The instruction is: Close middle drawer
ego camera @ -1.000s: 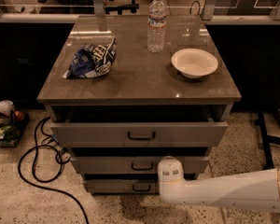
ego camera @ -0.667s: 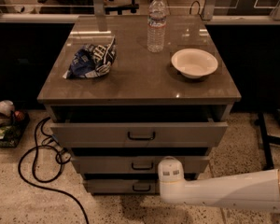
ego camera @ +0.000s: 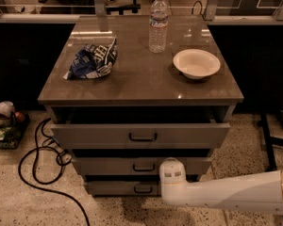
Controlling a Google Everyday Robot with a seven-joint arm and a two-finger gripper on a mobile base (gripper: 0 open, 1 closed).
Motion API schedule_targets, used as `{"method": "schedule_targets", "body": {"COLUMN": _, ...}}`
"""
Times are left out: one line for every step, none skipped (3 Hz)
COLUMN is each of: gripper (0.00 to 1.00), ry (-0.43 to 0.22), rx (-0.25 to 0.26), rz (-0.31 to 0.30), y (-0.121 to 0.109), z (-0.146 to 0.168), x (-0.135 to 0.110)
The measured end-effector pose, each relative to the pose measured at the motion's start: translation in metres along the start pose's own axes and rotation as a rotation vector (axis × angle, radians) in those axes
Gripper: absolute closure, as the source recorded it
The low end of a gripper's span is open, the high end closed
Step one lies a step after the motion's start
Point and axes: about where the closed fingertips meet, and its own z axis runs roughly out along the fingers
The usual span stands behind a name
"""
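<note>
The middle drawer (ego camera: 104, 165) is the second grey-beige front of the cabinet, with a small black bar handle (ego camera: 144, 167). A dark gap shows above it, and it stands slightly further out than the lowest drawer front (ego camera: 108, 188). The top drawer (ego camera: 85, 135) is pulled out further. My white arm (ego camera: 236, 194) reaches in from the right, low to the floor. The gripper (ego camera: 172, 174) is at its end, in front of the middle drawer just right of the handle, covering part of that front.
On the cabinet top (ego camera: 141, 86) are a blue crumpled chip bag (ego camera: 92, 60), a clear water bottle (ego camera: 158, 23) and a white bowl (ego camera: 196, 63). A black cable (ego camera: 35, 161) loops on the floor at the left. A dark stand leg (ego camera: 268, 142) is at the right.
</note>
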Motion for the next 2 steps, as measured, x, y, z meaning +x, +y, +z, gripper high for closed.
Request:
{"method": "schedule_targets", "body": {"gripper": 0.14, "ry": 0.000, "rx": -0.001, "rz": 0.000, "y": 0.0005, "z": 0.0005, "x": 0.0002}}
{"method": "schedule_targets", "body": {"gripper": 0.00, "ry": 0.001, "rx": -0.001, "rz": 0.000, "y": 0.0008, "z": 0.0007, "x": 0.0003}}
